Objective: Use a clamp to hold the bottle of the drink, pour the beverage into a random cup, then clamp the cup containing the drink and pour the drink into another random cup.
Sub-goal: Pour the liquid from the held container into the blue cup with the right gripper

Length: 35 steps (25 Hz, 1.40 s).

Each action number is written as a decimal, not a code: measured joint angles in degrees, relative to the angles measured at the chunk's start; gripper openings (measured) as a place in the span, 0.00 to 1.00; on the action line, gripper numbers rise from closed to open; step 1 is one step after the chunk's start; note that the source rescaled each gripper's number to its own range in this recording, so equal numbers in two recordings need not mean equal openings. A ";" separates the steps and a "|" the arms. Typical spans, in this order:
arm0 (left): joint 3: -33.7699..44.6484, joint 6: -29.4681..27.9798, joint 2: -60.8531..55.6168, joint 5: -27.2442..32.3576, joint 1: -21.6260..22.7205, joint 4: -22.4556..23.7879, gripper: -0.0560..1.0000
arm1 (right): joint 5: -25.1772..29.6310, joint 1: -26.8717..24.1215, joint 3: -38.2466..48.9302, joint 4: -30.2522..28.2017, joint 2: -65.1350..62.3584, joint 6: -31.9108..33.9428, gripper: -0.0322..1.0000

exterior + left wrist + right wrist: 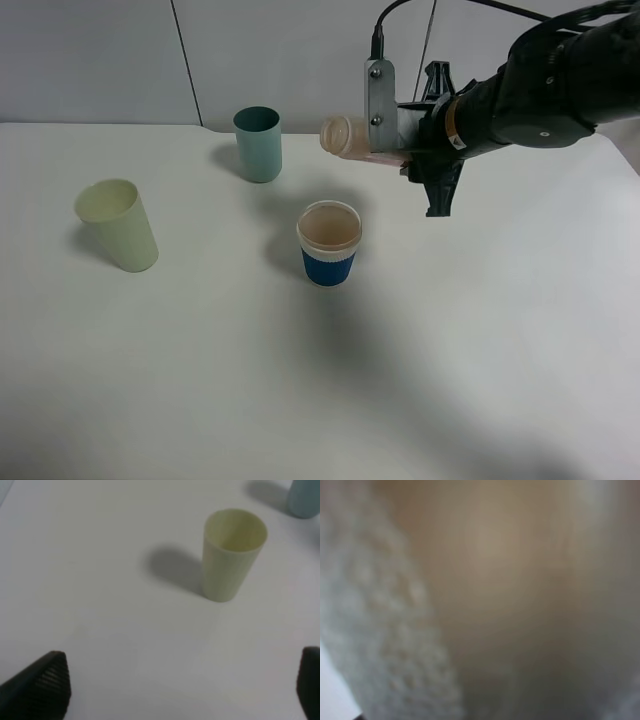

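My right gripper point(388, 140) is shut on the bottle point(348, 136), which lies tipped almost on its side in the air. Its open neck points left, up behind the short blue-banded cup point(328, 258). That cup stands mid-table with beige-pink beverage point(329, 227) inside. The teal tumbler point(258, 145) stands upright at the back, left of the bottle. In the right wrist view only a blurred beige surface of the bottle point(490, 580) fills the picture. My left gripper point(175, 687) is open above bare table, its black fingertips point(40, 687) wide apart, and it is not in the exterior high view.
A pale yellow-green tumbler point(118, 226) stands upright at the left of the white table point(450, 360); the left wrist view shows this tumbler point(232, 555) ahead of the open fingers, with the teal tumbler's edge point(304, 500) in the corner. A wall runs behind the table.
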 joint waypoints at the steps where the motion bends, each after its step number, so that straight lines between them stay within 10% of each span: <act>1: 0.00 0.00 0.00 0.00 0.00 0.00 0.69 | 0.00 0.00 0.00 0.00 0.00 0.00 0.05; 35: 0.00 0.00 0.00 0.00 0.00 0.00 0.69 | 4.14 4.30 3.96 5.89 -3.00 -0.46 0.04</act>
